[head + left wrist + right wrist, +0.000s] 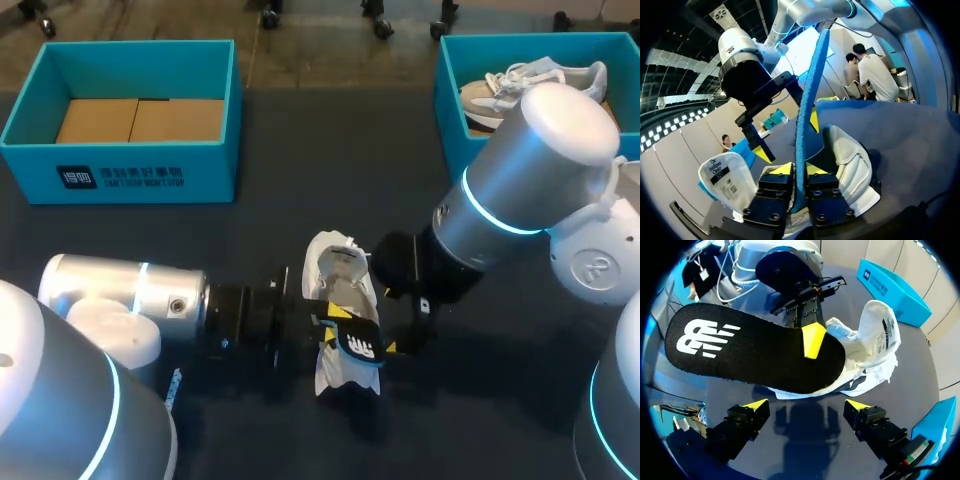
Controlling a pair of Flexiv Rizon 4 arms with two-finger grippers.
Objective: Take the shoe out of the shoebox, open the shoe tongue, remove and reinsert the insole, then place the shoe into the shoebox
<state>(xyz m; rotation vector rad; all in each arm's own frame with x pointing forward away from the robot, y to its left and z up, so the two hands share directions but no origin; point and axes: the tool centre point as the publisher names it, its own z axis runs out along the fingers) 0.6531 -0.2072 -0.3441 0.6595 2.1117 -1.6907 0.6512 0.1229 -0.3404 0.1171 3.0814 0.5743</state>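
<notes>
A white shoe (338, 290) lies on the dark table (300, 220) at the middle, its tongue (727, 180) folded back. My left gripper (335, 322) comes in from the left and is shut on the black insole (360, 345), which stands on edge over the shoe (847, 165). In the left wrist view the insole (807, 100) rises blue and edge-on between the yellow tips of that gripper (799, 169). My right gripper (807, 407) is open just short of the insole (750, 355), with nothing between its fingers. It sits beside the shoe (875, 345).
A blue shoebox (130, 170) with a cardboard floor stands at the back left. A second blue box (450, 95) at the back right holds another pale shoe (530, 85). My right arm's wide link (530, 170) hangs over the right side.
</notes>
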